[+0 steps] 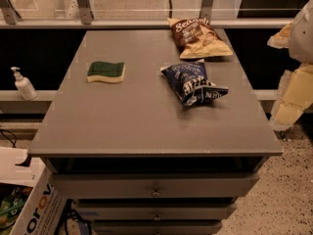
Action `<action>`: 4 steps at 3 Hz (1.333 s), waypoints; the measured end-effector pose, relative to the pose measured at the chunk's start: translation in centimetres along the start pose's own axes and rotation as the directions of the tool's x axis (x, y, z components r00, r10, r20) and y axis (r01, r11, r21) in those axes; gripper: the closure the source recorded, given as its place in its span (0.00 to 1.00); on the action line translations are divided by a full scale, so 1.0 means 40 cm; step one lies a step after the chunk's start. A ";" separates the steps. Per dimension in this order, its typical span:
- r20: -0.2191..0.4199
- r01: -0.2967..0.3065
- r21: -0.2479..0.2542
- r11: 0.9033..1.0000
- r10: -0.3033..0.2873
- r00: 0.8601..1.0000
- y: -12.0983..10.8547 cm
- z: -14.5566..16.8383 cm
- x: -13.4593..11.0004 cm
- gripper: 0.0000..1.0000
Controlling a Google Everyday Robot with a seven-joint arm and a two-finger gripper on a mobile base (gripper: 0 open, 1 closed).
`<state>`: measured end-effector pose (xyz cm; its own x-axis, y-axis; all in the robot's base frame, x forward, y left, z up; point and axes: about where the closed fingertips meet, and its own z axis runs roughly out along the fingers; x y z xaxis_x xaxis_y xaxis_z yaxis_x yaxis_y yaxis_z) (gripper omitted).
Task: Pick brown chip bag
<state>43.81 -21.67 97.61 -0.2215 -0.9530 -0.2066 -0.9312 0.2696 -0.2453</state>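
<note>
The brown chip bag (198, 37) lies flat at the far right of the grey tabletop (137, 116). It has a dark brown top with white script and a tan lower half. My gripper (287, 109) hangs with the white and cream arm at the right edge of the view, off the table's right side. It is well to the right of the bag, nearer to me, and holds nothing that I can see.
A dark blue crumpled bag (193, 83) lies mid-table, just in front of the brown one. A green and yellow sponge (106, 72) lies at the left. A pump bottle (22, 83) stands on a ledge to the left. Drawers (155, 187) are below the top, and a cardboard box (29, 207) at the lower left.
</note>
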 end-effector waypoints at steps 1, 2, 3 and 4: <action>0.000 0.000 0.000 1.000 0.000 1.000 0.000 0.000 0.000 0.00; 0.021 0.016 0.030 0.999 -0.016 1.000 -0.011 0.001 -0.004 0.00; 0.065 0.044 0.084 0.996 -0.049 0.997 -0.064 0.018 -0.015 0.00; 0.089 0.052 0.132 0.990 -0.064 0.994 -0.154 0.062 -0.024 0.00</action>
<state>50.46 -22.08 96.96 -0.1346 -0.9523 -0.2740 -0.8952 0.2354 -0.3785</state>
